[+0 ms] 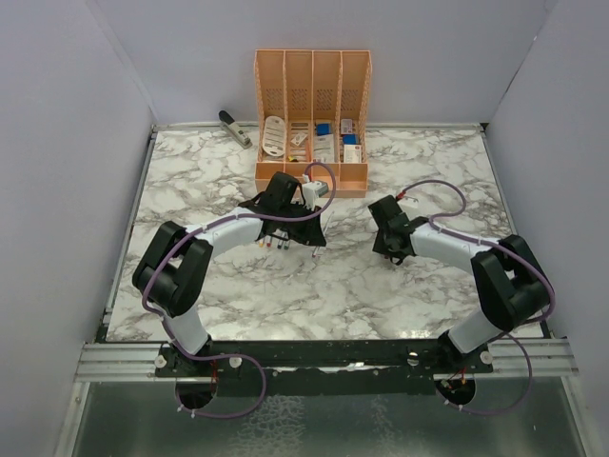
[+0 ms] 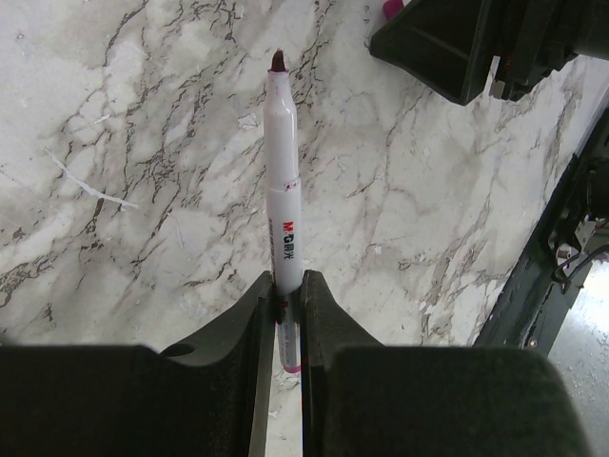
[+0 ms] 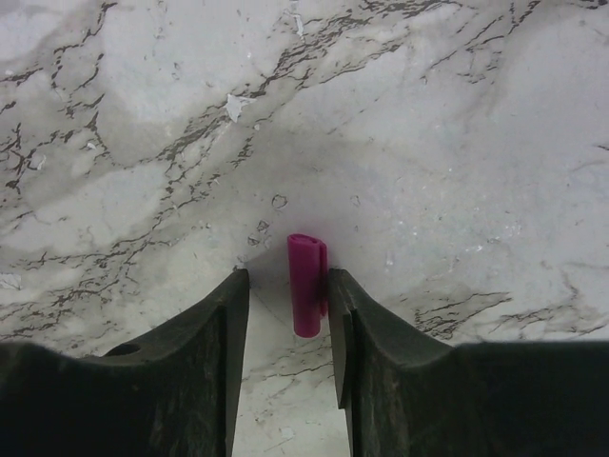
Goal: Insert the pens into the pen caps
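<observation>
We've got the left tool [image 2: 285,297] clenched on a pen [image 2: 283,181], gripped low on the barrel, its dark tip pointing away over the bench [image 2: 114,143]. The right tool [image 3: 285,281] is released, jaws apart. The magenta cap [image 3: 306,284] sits between them, touching the finger on the right of the wrist view and clear of the other.

From above, the two tools face each other mid-bench with a strip of bare marble between them. The orange organizer [image 1: 312,114] stands close behind the left arm's wrist, and that's the tight spot. A stapler [image 1: 234,128] lies to its left near the back edge. A few loose pens [image 1: 274,243], hard to make out, lie just beside the left arm. Walls close in left, back and right, and the widest bare marble lies toward the arm bases.
</observation>
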{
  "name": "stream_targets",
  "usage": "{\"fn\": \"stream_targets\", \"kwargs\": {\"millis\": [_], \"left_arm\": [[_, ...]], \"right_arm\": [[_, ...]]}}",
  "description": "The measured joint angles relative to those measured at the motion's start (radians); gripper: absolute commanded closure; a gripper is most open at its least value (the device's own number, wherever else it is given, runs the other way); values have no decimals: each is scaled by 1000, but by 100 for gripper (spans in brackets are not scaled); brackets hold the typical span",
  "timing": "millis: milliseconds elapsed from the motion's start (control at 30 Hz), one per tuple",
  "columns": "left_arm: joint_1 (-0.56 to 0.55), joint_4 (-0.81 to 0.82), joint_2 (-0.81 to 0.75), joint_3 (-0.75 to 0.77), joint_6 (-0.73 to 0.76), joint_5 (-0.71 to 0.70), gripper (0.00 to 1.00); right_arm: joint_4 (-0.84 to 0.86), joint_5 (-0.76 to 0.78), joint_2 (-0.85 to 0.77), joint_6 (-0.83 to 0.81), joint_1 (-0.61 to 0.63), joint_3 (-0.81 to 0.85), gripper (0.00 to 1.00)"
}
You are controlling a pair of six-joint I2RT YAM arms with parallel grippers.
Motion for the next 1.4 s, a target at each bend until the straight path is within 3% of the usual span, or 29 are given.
{"fn": "stream_targets", "kwargs": {"millis": [300,567,833,1100,1233,1400], "left_arm": [[0,0,0,0,0,0,100],[0,0,0,0,0,-1,100],[0,0,-12,0,1,-18,100],[0,0,-97,-3,3,-100,100],[0,18,-177,-36,2,-146,100],[0,104,-278,-114,-13,-158,100]], "right_arm": [[3,-9,7,4,-16,3,76],[-19,-16,23,10,-16,20,99],[-25,-27,13,-4,-17,24,99],[-69,-72,18,-76,-21,134,99],[34,-95,-7,-113,-21,192,99],[281,-170,-135,-157,-21,143,99]]}}
